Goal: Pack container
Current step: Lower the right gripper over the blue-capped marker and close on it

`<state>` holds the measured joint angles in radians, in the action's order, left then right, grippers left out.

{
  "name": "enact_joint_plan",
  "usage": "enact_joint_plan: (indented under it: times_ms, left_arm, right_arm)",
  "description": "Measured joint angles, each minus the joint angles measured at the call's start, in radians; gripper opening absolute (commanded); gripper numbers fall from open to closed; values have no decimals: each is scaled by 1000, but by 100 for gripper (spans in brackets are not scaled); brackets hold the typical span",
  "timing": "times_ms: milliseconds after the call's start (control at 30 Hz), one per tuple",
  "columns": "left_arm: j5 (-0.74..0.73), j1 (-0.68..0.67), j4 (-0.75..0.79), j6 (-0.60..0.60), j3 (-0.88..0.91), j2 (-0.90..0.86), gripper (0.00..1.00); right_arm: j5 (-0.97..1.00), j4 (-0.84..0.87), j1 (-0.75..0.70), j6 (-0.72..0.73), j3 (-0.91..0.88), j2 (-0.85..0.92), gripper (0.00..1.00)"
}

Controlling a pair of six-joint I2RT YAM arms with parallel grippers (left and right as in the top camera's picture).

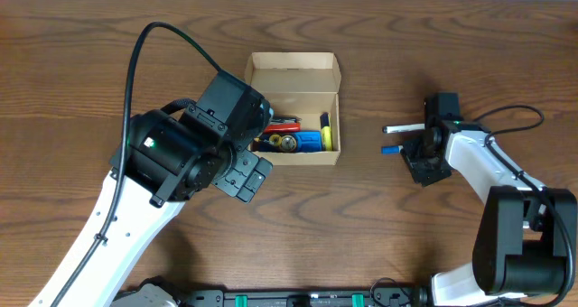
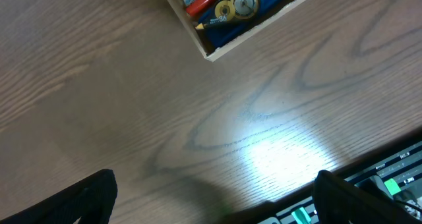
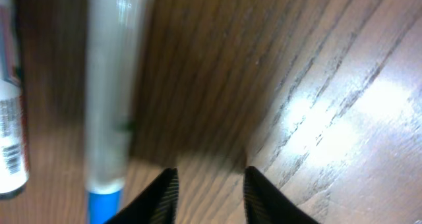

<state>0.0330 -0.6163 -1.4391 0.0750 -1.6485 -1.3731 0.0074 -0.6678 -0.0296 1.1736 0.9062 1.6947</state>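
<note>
With the container [image 1: 294,74] lying open mid-table near the wide-spread, empty left gripper [image 2: 217,196], the right gripper [image 3: 208,194], jaws slightly apart and holding nothing, should sidestep to straddle the blue-tipped pen [image 3: 109,85] squarely before closing.

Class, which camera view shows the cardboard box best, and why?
Overhead: most of the cardboard box shows, lid open, items inside. The left wrist view catches only one corner of the box; the right wrist view shows none of it.

Tan container [image 1: 293,68], brown wood-grain table [image 1: 90,54], grey blue-tipped pen [image 3: 109,85]
</note>
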Motion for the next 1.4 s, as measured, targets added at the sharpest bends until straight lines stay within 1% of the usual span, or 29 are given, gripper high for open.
enact_joint_plan:
  times_ms: [33, 67, 100, 167, 300, 333, 500, 533, 600, 667, 700, 767, 900, 1067, 1333, 1400]
  left_arm:
    - [0, 0, 0, 0, 0, 0, 95]
    - [0, 0, 0, 0, 0, 0, 95]
    - [0, 0, 0, 0, 0, 0, 95]
    - [0, 0, 0, 0, 0, 0, 95]
    - [0, 0, 0, 0, 0, 0, 95]
    - [0, 0, 0, 0, 0, 0, 95]
    - [0, 0, 0, 0, 0, 0, 95]
    - [0, 0, 0, 0, 0, 0, 95]
    - [0, 0, 0, 0, 0, 0, 95]
    - [0, 0, 0, 0, 0, 0, 95]
    - [0, 0, 0, 0, 0, 0, 95]
    - [0, 0, 0, 0, 0, 0, 95]
    - [0, 0, 0, 0, 0, 0, 95]
    - [0, 0, 0, 0, 0, 0, 95]
    - [0, 0, 0, 0, 0, 0, 95]
    - [0, 0, 0, 0, 0, 0, 95]
  right_arm:
    - [0, 0, 0, 2, -1, 0, 31]
    - [0, 0, 0, 2, -1, 0, 36]
    - [1, 0, 0, 3, -1, 0, 40]
    - [0, 0, 0, -5, -2, 0, 42]
    - [-16, -2, 0, -19, -2, 0, 42]
    - [-21, -2, 0, -20, -2, 0, 44]
    - [-46, -3, 0, -28, -2, 0, 62]
    - [-53, -5, 0, -33, 0, 0, 69]
    - [-56, -4, 0, -33, 12, -2, 78]
    - [-56, 3, 0, -40, 32, -6, 85]
    - [-55, 10, 0, -46, 47, -9, 90]
    - [-52, 31, 0, -50, 72, -13, 98]
    - [-48, 85, 0, -59, 97, -19, 99]
    - [-35, 91, 0, -44, 97, -20, 99]
    - [-21, 148, 0, -5, 97, -14, 99]
    - [-20, 160, 0, 1, 97, -4, 97]
